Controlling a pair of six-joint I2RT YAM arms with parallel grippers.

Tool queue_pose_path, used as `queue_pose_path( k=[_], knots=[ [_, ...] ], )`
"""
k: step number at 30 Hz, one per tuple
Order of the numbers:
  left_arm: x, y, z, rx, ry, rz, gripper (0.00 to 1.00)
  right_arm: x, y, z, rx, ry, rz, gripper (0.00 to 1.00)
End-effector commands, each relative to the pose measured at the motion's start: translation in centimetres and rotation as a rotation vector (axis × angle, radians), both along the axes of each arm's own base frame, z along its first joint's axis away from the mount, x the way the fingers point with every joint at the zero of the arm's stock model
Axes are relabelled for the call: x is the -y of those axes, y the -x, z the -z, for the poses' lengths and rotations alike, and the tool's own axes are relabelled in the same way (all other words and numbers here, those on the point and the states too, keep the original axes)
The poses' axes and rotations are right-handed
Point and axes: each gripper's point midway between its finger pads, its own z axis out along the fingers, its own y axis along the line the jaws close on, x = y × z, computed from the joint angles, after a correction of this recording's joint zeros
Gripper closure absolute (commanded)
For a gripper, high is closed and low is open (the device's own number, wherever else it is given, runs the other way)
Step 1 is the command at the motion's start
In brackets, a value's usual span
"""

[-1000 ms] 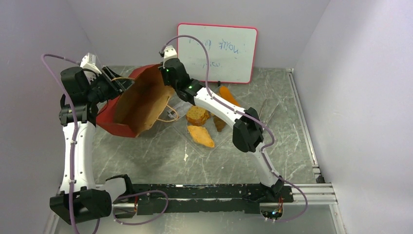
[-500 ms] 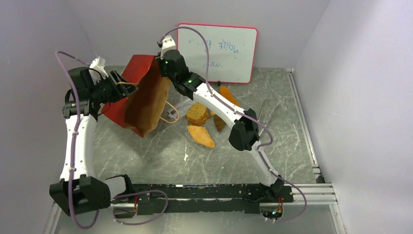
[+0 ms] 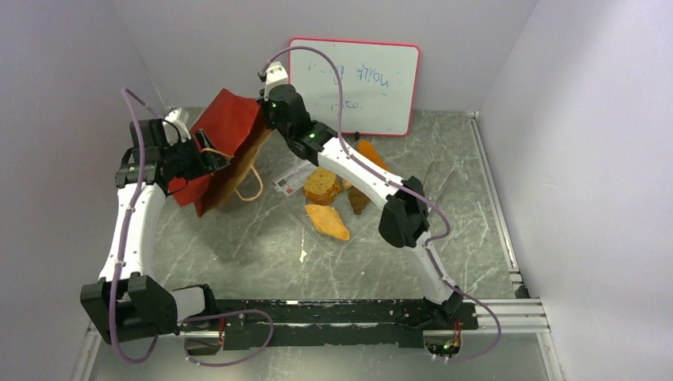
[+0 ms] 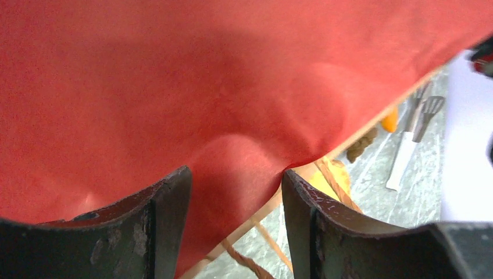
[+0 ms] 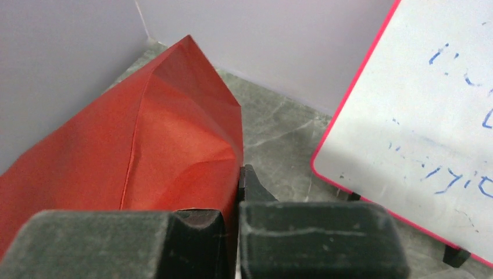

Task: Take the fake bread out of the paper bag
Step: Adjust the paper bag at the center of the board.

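Corner of paper bag [image 3: 226, 131] pinched between right fingers [image 5: 314, 238]; bag wall between left fingers [image 4: 163, 226]; fake bread [image 3: 321, 186] on table [image 3: 262, 246], right of both pairs.

Soft, even light falls from above, and the paper bag [image 3: 226, 127] throws only a faint shadow on the bench [image 3: 254, 246] beside it. The overhead view is slightly grainy. Close up against the bag, the left fingers [image 4: 165, 226] and right fingers [image 5: 314, 238] look dark and soft-edged. The whiteboard [image 5: 418, 116] behind the bag is bright, its writing blurred.
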Motion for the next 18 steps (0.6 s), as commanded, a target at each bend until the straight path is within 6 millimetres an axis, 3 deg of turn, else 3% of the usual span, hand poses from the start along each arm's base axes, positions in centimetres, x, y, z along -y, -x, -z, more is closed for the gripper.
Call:
queue_pose_path(
  k=[1, 6, 13, 18],
  knots=[
    [-2.5, 0.9, 4.4, -0.143, -0.094, -0.126, 0.48, 2.3, 1.1, -6.6, 0.110, -0.090, 0.038, 1.00],
    [-2.8, 1.2, 5.6, -0.193, -0.083, -0.172, 0.48, 3.5, 1.2, -7.9, 0.139, -0.091, 0.052, 1.00],
    [-0.2, 1.7, 2.1, -0.033, 0.003, -0.062, 0.44, 3.8, -0.4, -6.0, 0.110, -0.085, 0.053, 1.00],
    [-0.3, 2.4, 3.2, -0.079, -0.028, -0.046, 0.43, 3.7, -0.7, -6.5, 0.114, -0.099, 0.046, 1.00]
  ],
)
